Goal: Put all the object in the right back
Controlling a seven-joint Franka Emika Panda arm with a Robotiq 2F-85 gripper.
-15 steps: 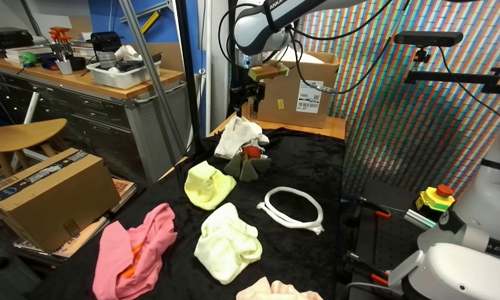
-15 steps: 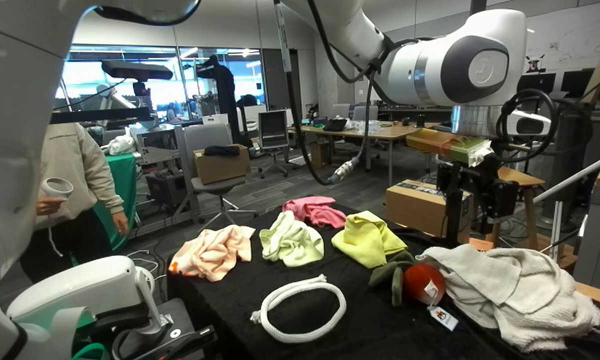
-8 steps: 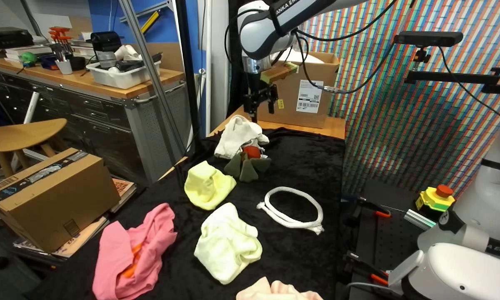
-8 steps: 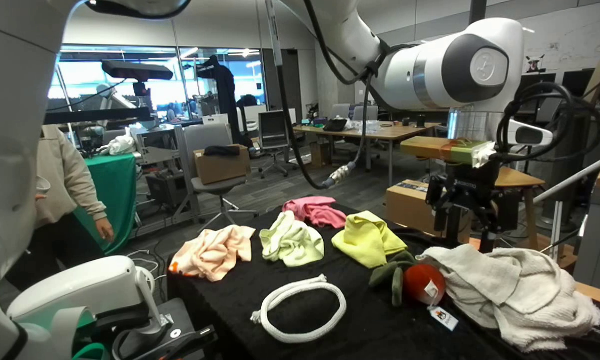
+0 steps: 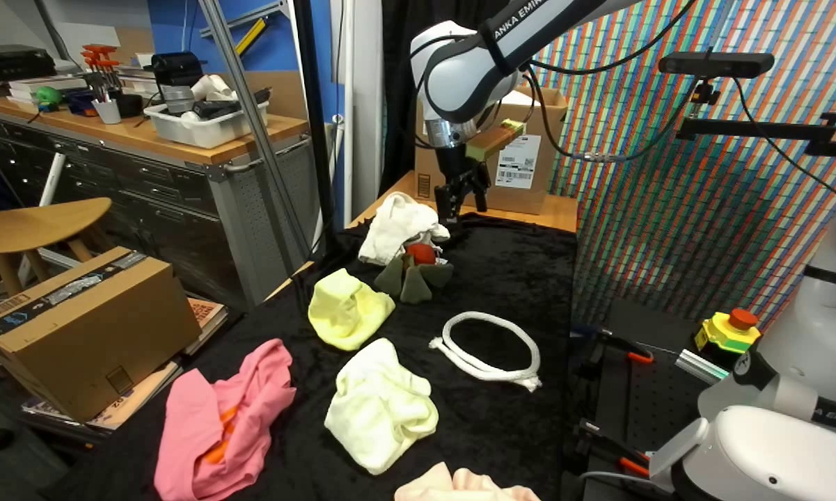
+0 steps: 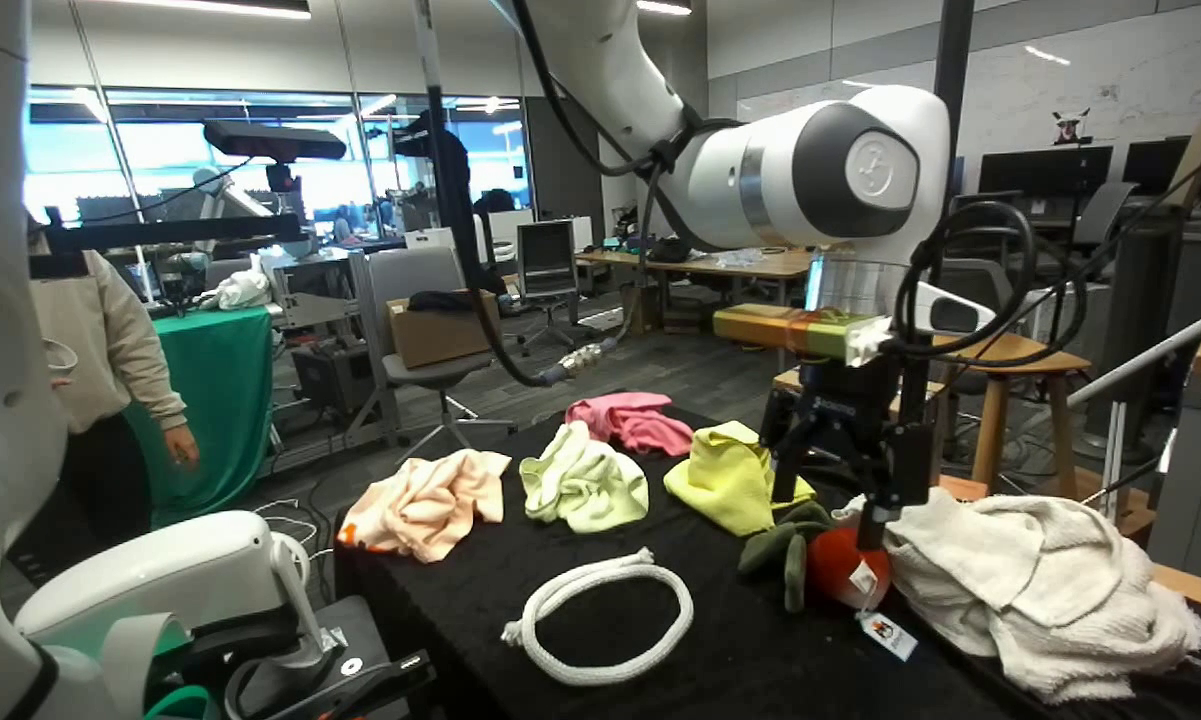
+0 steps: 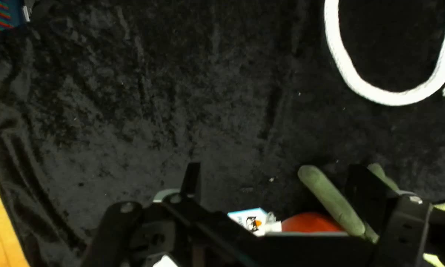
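Observation:
My gripper [image 7: 276, 170] hangs above the black-covered table with its fingers apart and nothing between them; in an exterior view the gripper [image 5: 467, 211] is just right of the crumpled white cloth [image 5: 398, 229]. Against that cloth lies the red-green item [image 6: 845, 568], a soft toy with a paper tag; in the wrist view it shows below, partly hidden by the gripper. A yellow cloth [image 5: 348, 309], a pale yellow-white cloth [image 5: 383, 407], a pink cloth [image 5: 226, 424] and a peach cloth [image 6: 435, 500] lie apart. The white hose ring [image 7: 392, 98] is flat on the table.
At the table's far end in an exterior view stands a cardboard box [image 5: 529, 198]. Another box [image 5: 90, 334] sits beside the table. A red and yellow stop button [image 5: 727, 334] is near the robot base. A person [image 6: 110, 370] stands beyond the table.
My gripper has come down and moved away from over the white cloth, rightward in an exterior view. The cloths, toy and ring lie where they were. The person has shifted a little.

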